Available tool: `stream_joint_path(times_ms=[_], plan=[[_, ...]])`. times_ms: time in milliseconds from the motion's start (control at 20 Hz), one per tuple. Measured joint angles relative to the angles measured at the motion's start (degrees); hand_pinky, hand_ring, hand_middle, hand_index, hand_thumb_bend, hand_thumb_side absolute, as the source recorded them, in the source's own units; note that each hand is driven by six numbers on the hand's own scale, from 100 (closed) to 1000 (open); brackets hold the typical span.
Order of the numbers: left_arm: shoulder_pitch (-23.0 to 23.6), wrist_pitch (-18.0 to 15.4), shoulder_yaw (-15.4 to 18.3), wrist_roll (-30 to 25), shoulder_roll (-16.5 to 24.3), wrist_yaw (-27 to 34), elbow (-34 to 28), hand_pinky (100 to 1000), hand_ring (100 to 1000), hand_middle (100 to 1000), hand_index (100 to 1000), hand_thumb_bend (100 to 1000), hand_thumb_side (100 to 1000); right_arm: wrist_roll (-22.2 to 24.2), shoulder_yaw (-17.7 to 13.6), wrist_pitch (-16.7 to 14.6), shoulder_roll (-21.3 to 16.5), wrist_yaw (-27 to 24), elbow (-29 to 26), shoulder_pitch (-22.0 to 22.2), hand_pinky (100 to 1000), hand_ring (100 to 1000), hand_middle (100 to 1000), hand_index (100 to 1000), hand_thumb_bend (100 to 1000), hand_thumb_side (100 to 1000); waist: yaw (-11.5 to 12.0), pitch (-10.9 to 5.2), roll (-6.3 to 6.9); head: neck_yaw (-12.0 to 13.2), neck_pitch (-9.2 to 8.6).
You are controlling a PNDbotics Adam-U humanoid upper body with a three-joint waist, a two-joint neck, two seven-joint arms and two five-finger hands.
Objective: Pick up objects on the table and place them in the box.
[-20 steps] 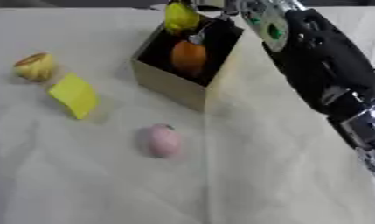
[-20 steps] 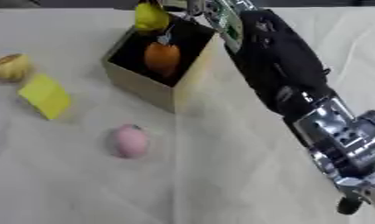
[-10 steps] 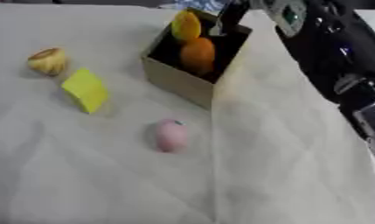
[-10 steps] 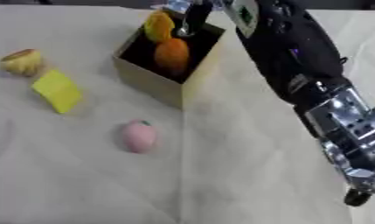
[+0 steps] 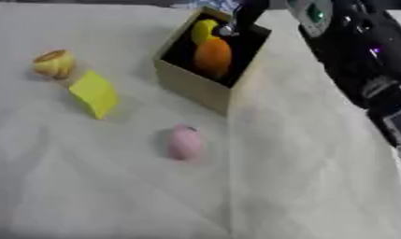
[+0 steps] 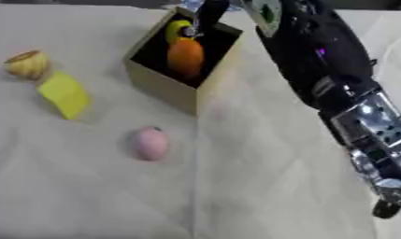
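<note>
A wooden box (image 5: 191, 85) stands at the upper middle of the cloth-covered table. Inside it lie an orange fruit-like thing (image 5: 213, 57) and a yellow thing (image 5: 203, 30) at its far end. My right hand (image 5: 246, 13) hangs over the box's far rim, right beside the yellow thing, with its black arm (image 6: 318, 60) coming in from the right. It no longer holds the yellow thing. On the cloth lie a pink egg-shaped thing (image 5: 185, 142), a yellow block (image 5: 94, 93) and a tan round thing (image 5: 53, 63). My left hand does not show.
The white cloth (image 5: 97, 186) has creases across it. My right forearm with its silver joints (image 6: 375, 135) stretches down the right side. The pink thing lies a short way in front of the box.
The yellow thing has gone from above the box's far rim down into the box, beside the orange one. My right hand rose a little. The camera has shifted slightly.
</note>
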Motion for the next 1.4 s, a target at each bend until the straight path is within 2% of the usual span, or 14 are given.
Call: stream_joint_path(times_ms=[50, 100, 200, 400, 600, 800, 950, 1100, 1250, 1400], plan=[[-0.01, 0.02, -0.08, -0.04, 0.01, -0.11, 0.00, 769, 675, 667, 804, 393, 539, -0.82, 0.00, 0.87, -0.55, -1.04, -1.38, 0.42, 904, 834, 763, 871, 100, 254, -0.14, -0.08, 0.11, 0.04, 0.04], [-0.04, 0.09, -0.24, -0.12, 0.08, -0.24, 0.00, 770, 675, 666, 804, 392, 537, -1.71, 0.04, 1.84, -1.37, -2.30, -3.24, 0.99, 901, 823, 754, 861, 100, 261, -0.29, -0.23, 0.17, 0.09, 0.08], [-0.14, 0.41, -0.47, -0.44, 0.93, -0.56, 0.00, 770, 674, 665, 804, 391, 534, -3.41, 0.75, 4.01, -3.91, -5.84, -8.66, 2.57, 898, 812, 746, 855, 100, 231, -0.63, -0.59, 0.17, 0.47, 0.36], [-1.55, 1.66, -1.77, -1.93, 4.55, -1.65, 0.82, 769, 670, 658, 802, 376, 536, -4.80, 2.62, 9.27, -11.37, -14.74, -23.92, 7.34, 897, 799, 737, 852, 100, 177, -1.62, -1.00, 0.16, 1.56, 0.61], [-4.01, 4.46, -4.29, -5.64, 10.77, -3.69, 4.29, 775, 675, 659, 807, 386, 538, -5.54, 2.17, 14.50, -19.73, -23.42, -42.02, 15.22, 896, 787, 729, 849, 100, 207, -2.66, -1.16, 0.15, 2.33, 1.07], [-9.05, 6.94, -7.58, -12.26, 19.46, -6.71, 10.16, 787, 696, 675, 822, 410, 547, -7.37, -1.21, 19.54, -26.36, -30.08, -56.58, 24.03, 895, 773, 719, 843, 100, 214, -3.50, -1.41, 0.14, 2.54, 1.50], [-13.66, 7.29, -10.61, -18.92, 25.55, -9.15, 15.34, 798, 716, 692, 843, 438, 565, -9.43, -3.77, 21.29, -28.43, -33.08, -61.02, 28.35, 895, 760, 708, 837, 100, 234, -4.02, -1.56, 0.15, 2.55, 1.58], [-18.85, 6.20, -13.99, -27.76, 29.72, -12.83, 21.28, 810, 741, 714, 858, 480, 559, -12.10, -5.98, 21.11, -28.84, -34.78, -62.19, 31.60, 894, 754, 704, 832, 100, 241, -4.54, -1.58, 0.25, 2.74, 1.61], [-24.50, 3.78, -16.95, -38.65, 31.06, -17.98, 28.51, 820, 763, 737, 870, 515, 546, -14.27, -7.36, 20.19, -28.85, -35.66, -62.39, 33.67, 893, 750, 700, 828, 100, 252, -4.64, -1.58, 0.58, 3.07, 1.85], [-29.96, 0.86, -19.27, -48.72, 30.69, -22.67, 37.02, 826, 776, 749, 880, 538, 561, -15.51, -8.14, 19.72, -28.86, -35.95, -62.54, 34.82, 892, 747, 698, 827, 100, 259, -4.67, -1.58, 0.63, 3.13, 2.01]])
